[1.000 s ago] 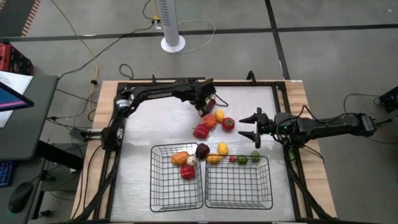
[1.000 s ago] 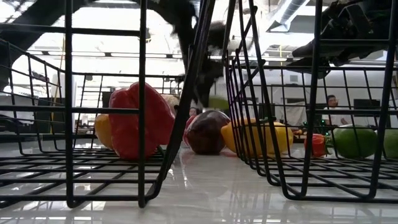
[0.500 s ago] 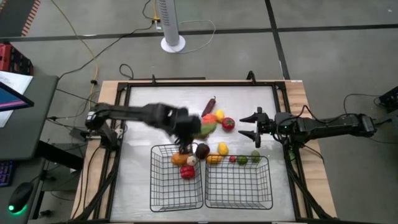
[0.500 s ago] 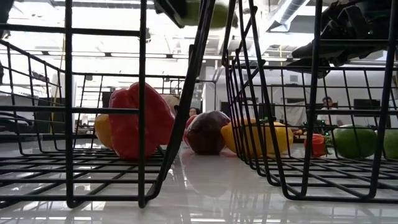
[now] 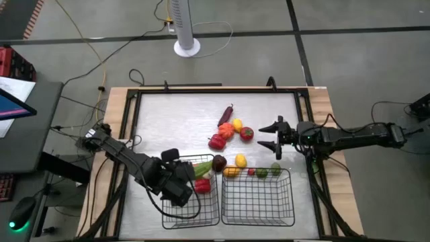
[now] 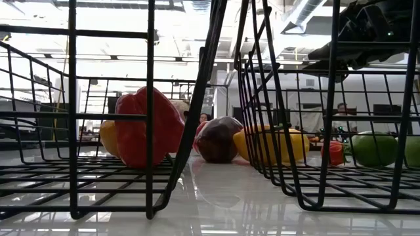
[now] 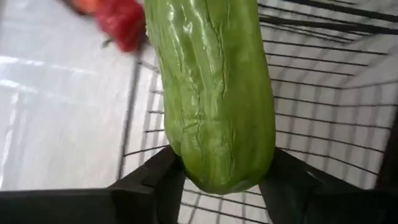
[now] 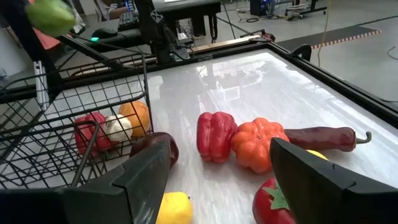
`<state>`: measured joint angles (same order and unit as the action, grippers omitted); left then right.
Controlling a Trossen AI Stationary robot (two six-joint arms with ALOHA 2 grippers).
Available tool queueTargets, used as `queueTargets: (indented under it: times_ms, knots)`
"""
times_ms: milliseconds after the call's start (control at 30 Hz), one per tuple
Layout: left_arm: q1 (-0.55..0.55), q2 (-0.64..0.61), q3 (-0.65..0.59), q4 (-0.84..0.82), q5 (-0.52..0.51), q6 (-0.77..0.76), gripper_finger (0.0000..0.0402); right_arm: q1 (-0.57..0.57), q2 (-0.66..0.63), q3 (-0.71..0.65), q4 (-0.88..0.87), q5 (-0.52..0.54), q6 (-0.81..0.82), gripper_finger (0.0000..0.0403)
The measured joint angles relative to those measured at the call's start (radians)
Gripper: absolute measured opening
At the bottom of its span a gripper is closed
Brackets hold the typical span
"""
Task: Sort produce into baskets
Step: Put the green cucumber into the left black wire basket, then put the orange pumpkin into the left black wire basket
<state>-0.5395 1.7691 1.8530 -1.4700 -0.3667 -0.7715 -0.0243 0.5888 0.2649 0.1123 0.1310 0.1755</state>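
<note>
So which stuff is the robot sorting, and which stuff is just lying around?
For the job:
- cucumber, held by the left gripper
- left basket, right basket
- red pepper, orange pumpkin, lemon

Just lying about:
- white fan base
- floor cables

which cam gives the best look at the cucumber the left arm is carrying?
Left wrist view: the ribbed green cucumber fills the picture, clamped between the left gripper jaws above the left black wire-mesh basket. The high view shows only its green tip past the arm. The right wrist view catches a blurred green end. The low view misses it.
</note>
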Motion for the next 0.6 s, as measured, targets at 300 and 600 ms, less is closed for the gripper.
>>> queueTargets:
  times_ms: [300,600]
  knots:
    - [0.077,0.000,-0.007,0.030,-0.120,0.031,0.0265,0.033,0.000,0.000,0.001,0.002,0.027,0.0302]
    - [0.348,0.001,-0.181,0.273,-0.047,0.320,0.0245,0.086,0.000,0.000,0.012,0.003,0.042,0.0302]
